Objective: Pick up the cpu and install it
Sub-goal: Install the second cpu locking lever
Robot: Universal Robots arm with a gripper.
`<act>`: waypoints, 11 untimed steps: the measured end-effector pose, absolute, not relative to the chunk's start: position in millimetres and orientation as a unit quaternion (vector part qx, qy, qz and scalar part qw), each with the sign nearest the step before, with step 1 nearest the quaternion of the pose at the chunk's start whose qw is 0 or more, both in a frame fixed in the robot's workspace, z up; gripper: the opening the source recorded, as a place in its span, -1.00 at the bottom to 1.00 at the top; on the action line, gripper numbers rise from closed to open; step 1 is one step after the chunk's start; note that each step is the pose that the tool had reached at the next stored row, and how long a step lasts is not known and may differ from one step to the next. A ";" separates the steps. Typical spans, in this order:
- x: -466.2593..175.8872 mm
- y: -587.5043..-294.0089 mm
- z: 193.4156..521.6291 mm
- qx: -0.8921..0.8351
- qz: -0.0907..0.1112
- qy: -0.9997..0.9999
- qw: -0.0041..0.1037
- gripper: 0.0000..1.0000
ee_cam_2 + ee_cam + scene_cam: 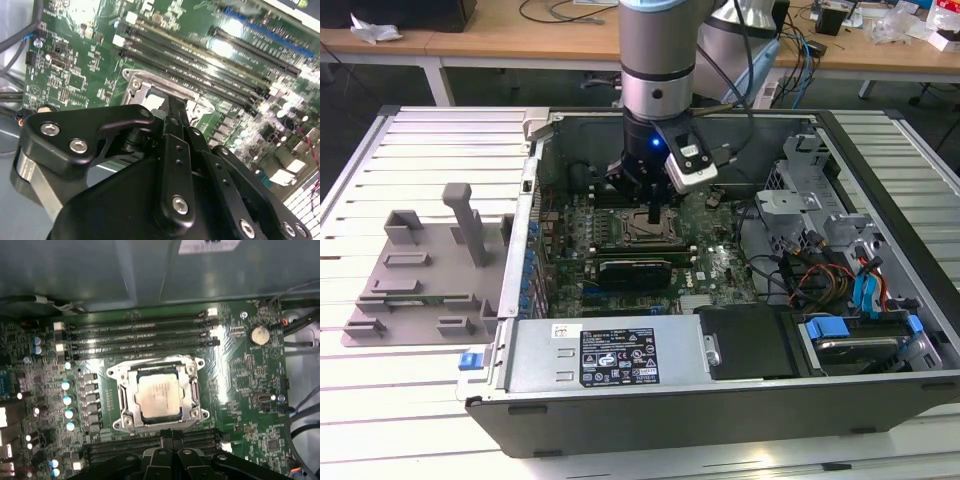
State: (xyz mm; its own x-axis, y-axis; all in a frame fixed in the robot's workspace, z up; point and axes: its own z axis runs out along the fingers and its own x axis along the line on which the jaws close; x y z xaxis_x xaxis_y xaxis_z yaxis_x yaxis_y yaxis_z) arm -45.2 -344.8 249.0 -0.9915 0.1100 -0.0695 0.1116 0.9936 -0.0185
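Note:
The cpu (159, 396), a flat square chip with a pale metal top, lies inside the black socket frame with its metal bracket (123, 375) on the green motherboard (250, 390). In the second wrist view a pale corner of the cpu (155, 102) shows just past the fingertips. My gripper (172, 436) hovers beside the socket's edge and apart from the chip, its black fingers drawn together with nothing between them. In the exterior view the gripper (653, 214) hangs low inside the open computer case, right over the socket (638, 234).
Memory slots (140, 335) run along both sides of the socket, with a coin battery (259, 335) nearby. A grey plastic tray with upright blocks (420, 270) sits at the exterior view's left. Power supply (610, 355), drive cage (810, 195) and cables (820, 280) crowd the case.

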 end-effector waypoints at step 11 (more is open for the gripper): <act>-48.5 -356.0 242.7 0.030 -0.009 0.999 0.029 -0.79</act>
